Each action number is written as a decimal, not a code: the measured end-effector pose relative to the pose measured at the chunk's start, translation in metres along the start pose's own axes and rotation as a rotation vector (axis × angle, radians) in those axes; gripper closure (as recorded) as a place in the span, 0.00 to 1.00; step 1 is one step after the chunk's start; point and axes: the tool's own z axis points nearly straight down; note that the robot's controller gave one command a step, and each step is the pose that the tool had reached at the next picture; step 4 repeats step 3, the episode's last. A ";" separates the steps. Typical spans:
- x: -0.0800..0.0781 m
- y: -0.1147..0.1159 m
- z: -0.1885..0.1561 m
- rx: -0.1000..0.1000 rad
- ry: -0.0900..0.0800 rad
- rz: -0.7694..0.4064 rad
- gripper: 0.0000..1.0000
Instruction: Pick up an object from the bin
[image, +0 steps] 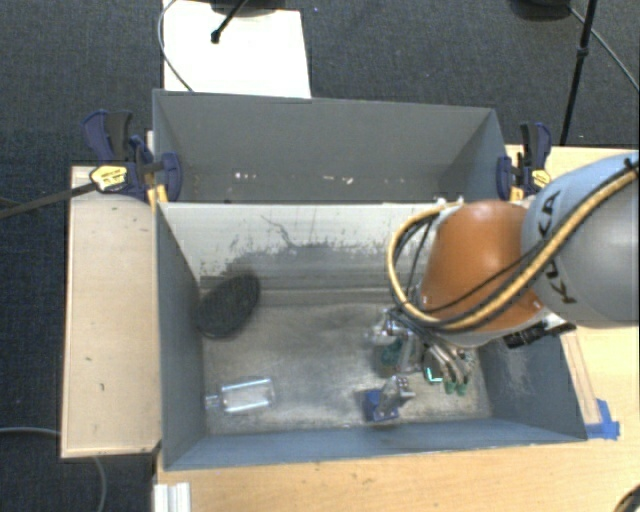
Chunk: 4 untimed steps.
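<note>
— What is seen at the left of the bin?
— A dark, flattened oval lump (228, 303) is found close to the left wall of the grey bin (330, 150), towards the back. Nearer the front, a small clear plastic piece (240, 396) is laid flat on the floor, apart from the lump.
— And further right?
— A small blue object (380, 405) is seen by the front wall, right of the middle. The gripper (405, 372) is positioned just above and beside it. The arm's orange cover (470, 260) and looped cables (410, 250) are seen behind it, entering from the right.
— Is the blue object held?
— That cannot be told. How far the gripper is opened cannot be made out, and no grasp is shown.
</note>
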 end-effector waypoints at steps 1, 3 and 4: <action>-0.016 -0.009 0.061 -0.002 -0.004 -0.078 0.00; -0.021 -0.048 -0.092 0.004 -0.014 -0.342 1.00; -0.021 -0.048 -0.092 0.004 -0.014 -0.342 1.00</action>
